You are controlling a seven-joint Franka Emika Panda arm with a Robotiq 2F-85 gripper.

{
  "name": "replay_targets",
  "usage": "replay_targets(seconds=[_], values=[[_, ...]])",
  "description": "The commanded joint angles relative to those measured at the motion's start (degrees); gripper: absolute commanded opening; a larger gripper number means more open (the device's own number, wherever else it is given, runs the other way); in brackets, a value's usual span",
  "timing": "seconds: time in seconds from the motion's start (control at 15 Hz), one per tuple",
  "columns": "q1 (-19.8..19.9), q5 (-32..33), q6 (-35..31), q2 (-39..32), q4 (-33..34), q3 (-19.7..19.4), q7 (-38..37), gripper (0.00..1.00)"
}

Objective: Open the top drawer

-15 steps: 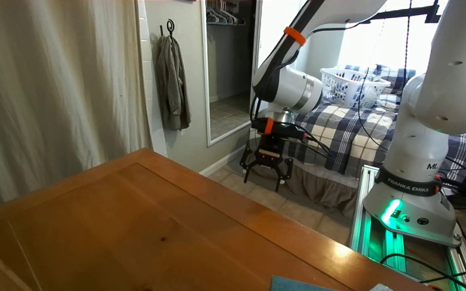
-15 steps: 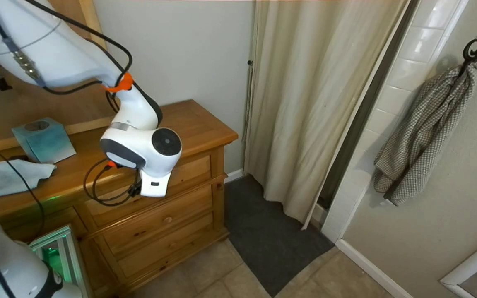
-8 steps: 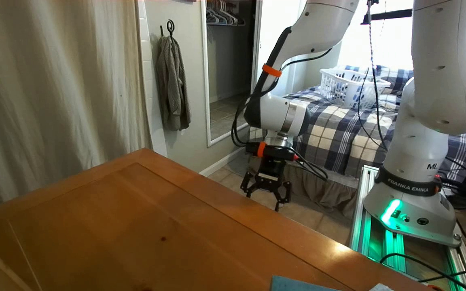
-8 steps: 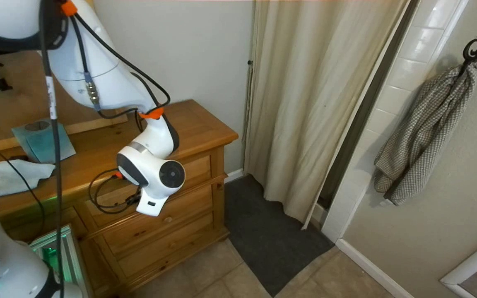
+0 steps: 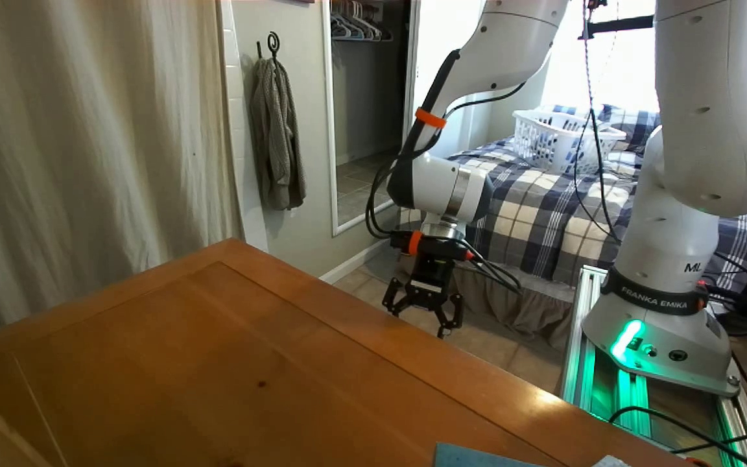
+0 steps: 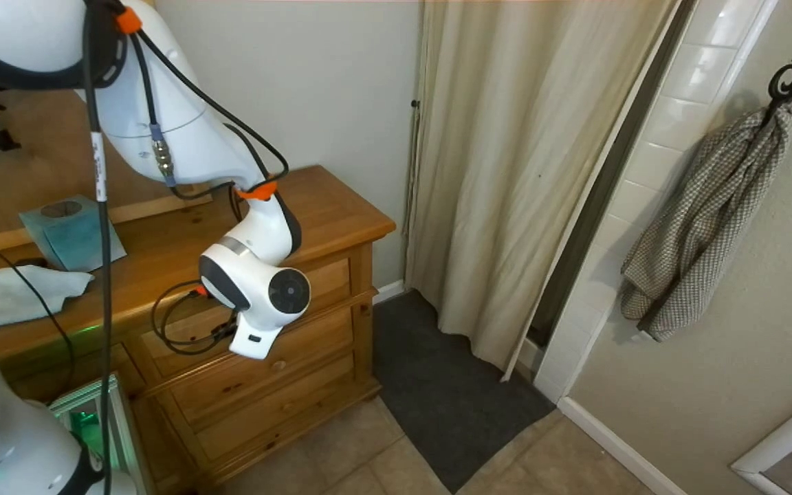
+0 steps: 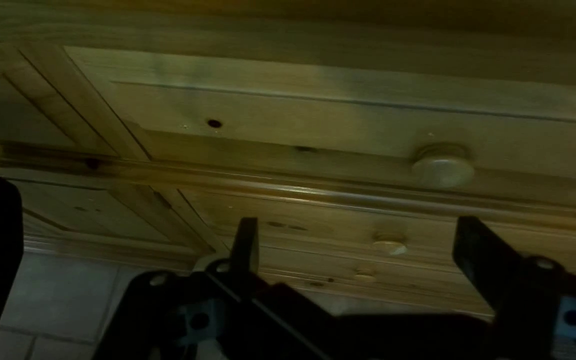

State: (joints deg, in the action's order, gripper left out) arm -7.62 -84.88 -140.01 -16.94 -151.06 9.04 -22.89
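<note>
The top drawer (image 7: 313,117) is a wide honey-brown wooden front just under the dresser's top; it looks shut. Its round wooden knob (image 7: 443,167) shows right of centre in the wrist view. Part of the drawer also shows in an exterior view (image 6: 327,282), with the arm covering the rest. My gripper (image 7: 355,225) is open and empty, its fingers apart from the knob. In an exterior view the gripper (image 5: 419,319) points down beyond the dresser's front edge, one fingertip partly hidden by that edge. In the exterior view over the drawers, the arm's wrist hides the gripper.
The dresser top (image 5: 185,363) holds a blue tissue box (image 6: 73,234) and a white cloth (image 6: 31,292). Lower drawers with knobs (image 7: 390,245) sit below a moulding (image 7: 308,189). A curtain (image 6: 506,172) hangs beyond the dresser. Loose cables (image 6: 190,337) loop by the wrist.
Over the last second the arm has lowered, bringing the gripper down near the dresser's front edge. Over the last half second it has barely shifted. The gripper has stayed open.
</note>
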Motion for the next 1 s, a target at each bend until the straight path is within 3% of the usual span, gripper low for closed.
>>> replay_targets(seconds=[0.0, 0.47, 0.93], values=[[-0.9, -2.8, 1.0, -2.6, 2.0, -1.1, 0.7, 1.00], [-0.3, -9.5, 1.9, -8.3, 6.4, -2.1, 4.4, 1.00], [-0.1, -10.7, 10.6, -15.7, 12.8, -3.2, 5.2, 1.00]])
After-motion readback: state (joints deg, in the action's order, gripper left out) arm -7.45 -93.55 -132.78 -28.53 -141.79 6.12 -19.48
